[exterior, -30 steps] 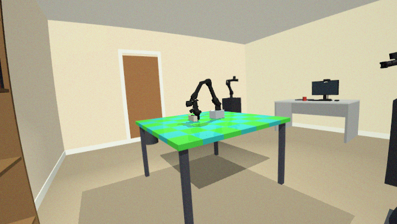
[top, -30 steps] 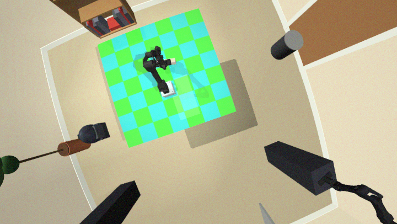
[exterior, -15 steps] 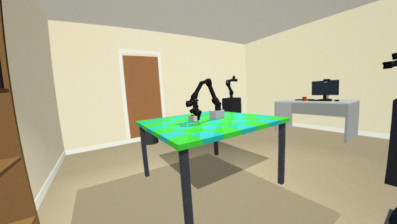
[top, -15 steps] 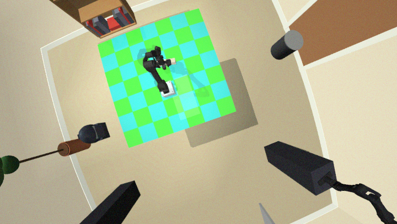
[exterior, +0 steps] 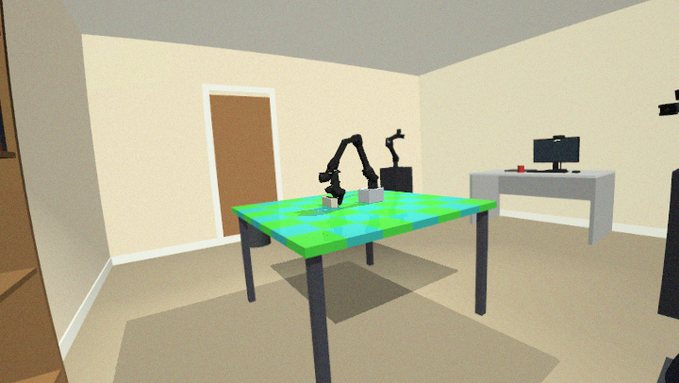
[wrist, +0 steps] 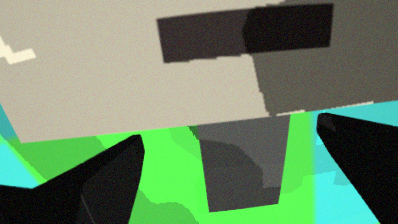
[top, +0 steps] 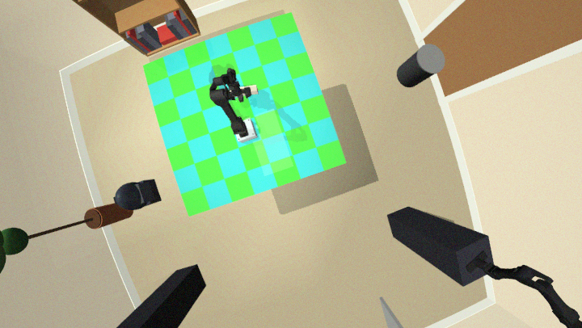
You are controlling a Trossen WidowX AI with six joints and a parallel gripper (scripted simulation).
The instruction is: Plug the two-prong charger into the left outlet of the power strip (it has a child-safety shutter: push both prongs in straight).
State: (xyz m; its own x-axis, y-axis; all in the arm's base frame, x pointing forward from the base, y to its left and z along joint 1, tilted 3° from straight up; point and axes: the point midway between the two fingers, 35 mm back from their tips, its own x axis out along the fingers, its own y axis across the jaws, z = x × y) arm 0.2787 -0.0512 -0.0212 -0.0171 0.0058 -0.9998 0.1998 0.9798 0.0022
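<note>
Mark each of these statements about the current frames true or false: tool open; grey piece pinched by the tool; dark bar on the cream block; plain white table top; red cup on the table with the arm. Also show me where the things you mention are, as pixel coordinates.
1. The tool [top: 246, 94] [exterior: 339, 201] [wrist: 231, 132] is open. True.
2. The tool pinches the grey piece [wrist: 240, 170]. False: a gap shows on each side of it.
3. The cream block [top: 255, 89] [exterior: 329, 201] [wrist: 100, 75] bears a dark bar [wrist: 200, 37]. True.
4. The table top [top: 305, 162] [exterior: 404, 213] is plain white. False: it is checked green and cyan.
5. The red cup [exterior: 521, 169] stands on the table with the arm. False: it is on the grey desk [exterior: 546, 188], near the monitor [exterior: 555, 148].
</note>
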